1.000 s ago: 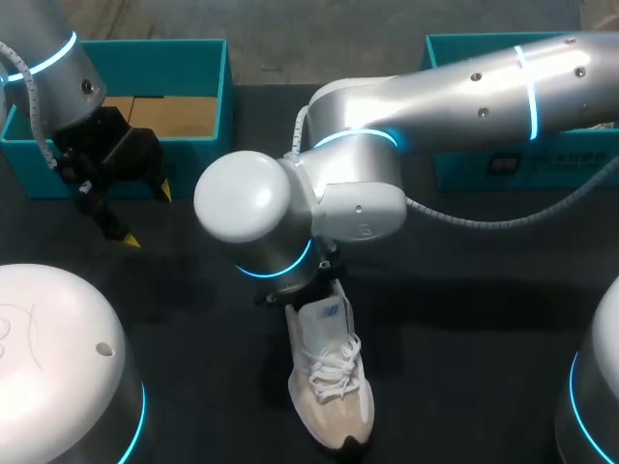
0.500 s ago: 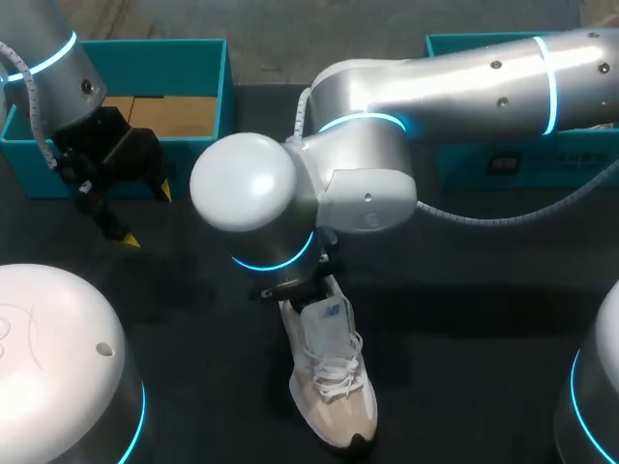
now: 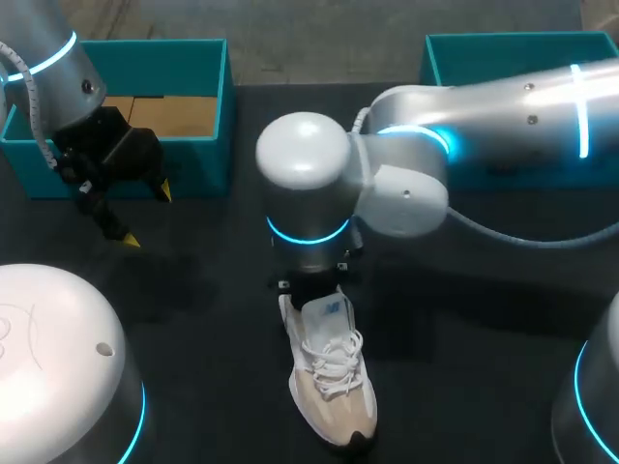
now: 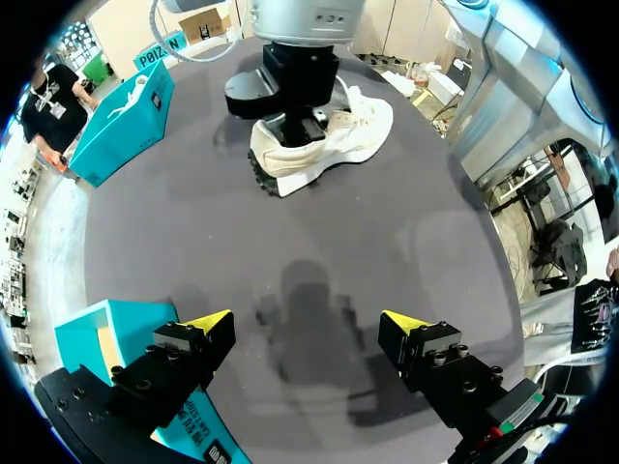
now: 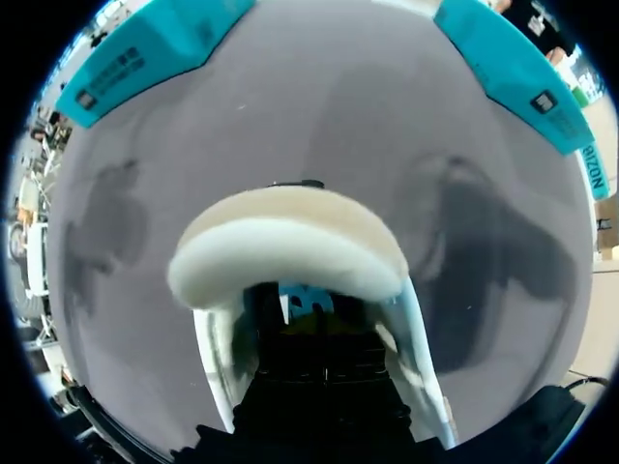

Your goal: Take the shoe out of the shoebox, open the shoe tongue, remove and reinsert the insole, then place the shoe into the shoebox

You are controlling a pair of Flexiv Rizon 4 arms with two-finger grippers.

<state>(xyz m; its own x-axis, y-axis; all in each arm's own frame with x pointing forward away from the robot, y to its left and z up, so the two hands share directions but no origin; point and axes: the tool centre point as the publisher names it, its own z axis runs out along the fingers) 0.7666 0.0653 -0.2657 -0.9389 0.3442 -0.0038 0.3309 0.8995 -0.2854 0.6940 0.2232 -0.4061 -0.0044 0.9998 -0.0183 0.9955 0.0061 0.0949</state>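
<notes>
Head view: the shoe (image 3: 329, 377) is out on the dark table (image 3: 464, 319), a bit below the middle of the frame. It's a cream and white sneaker with white laces. Its dark toe points at the bottom edge and its heel points up toward the right arm. That arm comes in from the upper right, and its big wrist sits right over the heel, so the right gripper (image 3: 311, 288) only shows as a bit of black at the shoe's collar. Honestly can't tell if it's open or clamped on anything.

The left gripper (image 3: 147, 215) hangs in the upper left of the frame over bare table, just in front of the left box (image 3: 193, 53). That one's teal with brown cardboard inside. The right box (image 3: 484, 48), also teal, is in the upper right, partly behind the right arm.

Left wrist view: both yellow tips are spread wide with nothing between them, just table below. The shoe is well ahead of them with the right gripper's black body planted on its heel end. A corner of the left box sits right beside one finger.

Right wrist view: the padded heel collar fills the space just ahead, and the gripper's dark body goes down into the shoe's opening. No yellow tips show.
</notes>
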